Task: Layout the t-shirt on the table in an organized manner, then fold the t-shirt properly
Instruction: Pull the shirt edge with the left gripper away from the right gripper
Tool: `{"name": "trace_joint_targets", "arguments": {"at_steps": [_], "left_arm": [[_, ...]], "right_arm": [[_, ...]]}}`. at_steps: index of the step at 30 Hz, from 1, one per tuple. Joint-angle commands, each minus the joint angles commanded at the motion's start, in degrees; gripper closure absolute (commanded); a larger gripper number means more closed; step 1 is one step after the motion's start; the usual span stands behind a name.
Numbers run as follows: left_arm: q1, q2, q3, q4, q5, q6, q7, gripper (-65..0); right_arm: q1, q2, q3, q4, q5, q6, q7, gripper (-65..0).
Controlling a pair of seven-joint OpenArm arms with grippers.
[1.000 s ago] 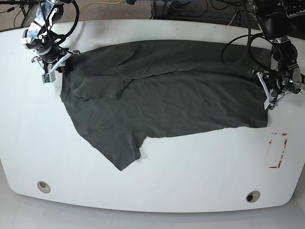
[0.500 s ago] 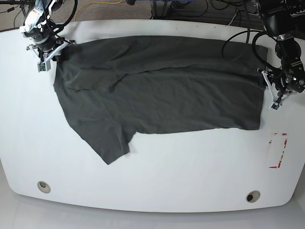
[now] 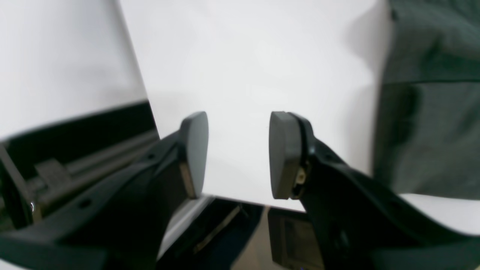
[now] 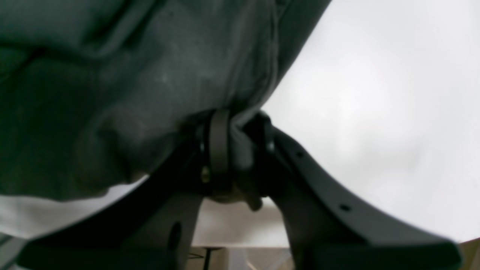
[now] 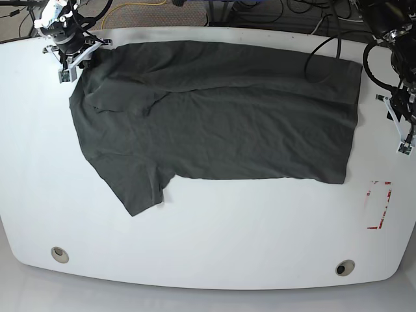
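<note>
Right gripper (image 4: 238, 150) pinches t-shirt (image 5: 214, 117) edge; left gripper (image 3: 238, 153) (agape) — apart.

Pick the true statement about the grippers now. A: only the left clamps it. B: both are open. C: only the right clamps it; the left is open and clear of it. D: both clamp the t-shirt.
C: the right gripper pinches the t-shirt hem between shut pads, while the left gripper gapes over bare table.

T-shirt (image 5: 221, 110) spread across far half of desk (image 5: 208, 227), one sleeve reaching toward near-left. Right end effector (image 5: 70, 53) at shirt's far-left corner, clamping cloth; left end effector (image 5: 404, 120) just beyond shirt's right edge, apart from it.
</note>
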Motion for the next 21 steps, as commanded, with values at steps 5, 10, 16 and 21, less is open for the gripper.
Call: {"name": "trace_joint_targets", "arguments": {"at_steps": [5, 10, 16, 21], "left_arm": [[3.78, 3.52, 0.18, 0.09, -0.09, 0.0, 0.0, -25.7], [7.38, 5.98, 0.18, 0.0, -0.09, 0.0, -1.8, -25.7], [10.9, 7.12, 2.11, -0.26, 0.09, 0.0, -6.9, -25.7], [11.96, 7.21, 3.87, -2.55, 0.35, 0.0, -9.36, -25.7]], "right_arm": [[0.0, 0.09, -0.09, 0.0, 0.0, 0.0, 0.0, -10.9], [0.09, -0.18, -0.09, 0.0, 0.35, 0.0, 0.0, -10.9], [0.09, -0.18, -0.09, -0.18, 0.44, 0.0, 0.0, -10.9], [0.09, -0.18, -0.09, -0.18, 0.53, 0.0, 0.0, -10.9]]}}
